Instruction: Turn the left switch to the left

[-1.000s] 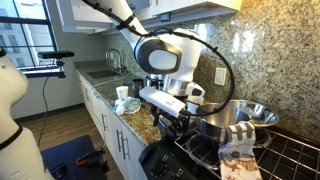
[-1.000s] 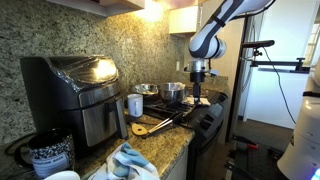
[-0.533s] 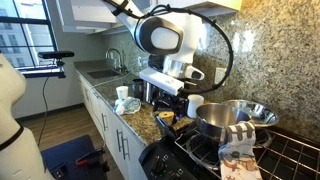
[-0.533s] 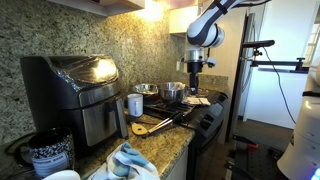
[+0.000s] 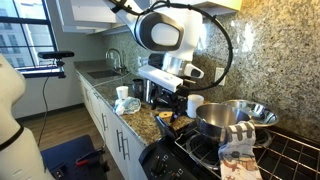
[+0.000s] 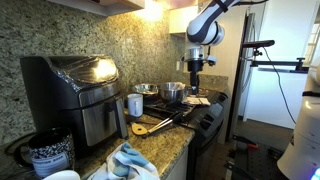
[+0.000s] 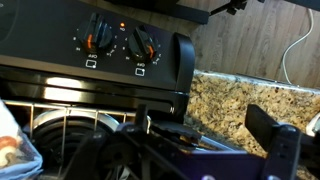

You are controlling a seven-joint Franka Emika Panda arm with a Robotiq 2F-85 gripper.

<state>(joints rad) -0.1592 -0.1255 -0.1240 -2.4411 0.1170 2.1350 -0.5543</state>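
1. The step in hand is the approach. The arm's black two-finger gripper (image 6: 195, 88) hangs above the cooktop of the black stove with wire grates (image 7: 60, 112). It is well apart from the control panel and touches nothing.
2. The gripper looks released. In the wrist view its fingers (image 7: 272, 138) stand spread at the lower corners, with nothing grasped between them (the left finger is dim, so this is a judgement).
3. The task's thing is the left round black switch with an orange marker (image 7: 97, 38). It sits on the stove's dark front panel, just beside a second matching black switch (image 7: 141, 44) to its right as the wrist view shows them. The stove's front switches can be made out at the bottom of the first exterior view.
4. A shiny steel pot (image 5: 215, 122) stands on a burner near the gripper, beside the speckled granite worktop (image 7: 245, 95).
5. The next move probably calls for bringing the gripper down and in toward the panel and centring the jaws on the left switch alone. The gripper would then close on its rim and twist it leftward, keeping clear of the neighbouring switch and the pot.
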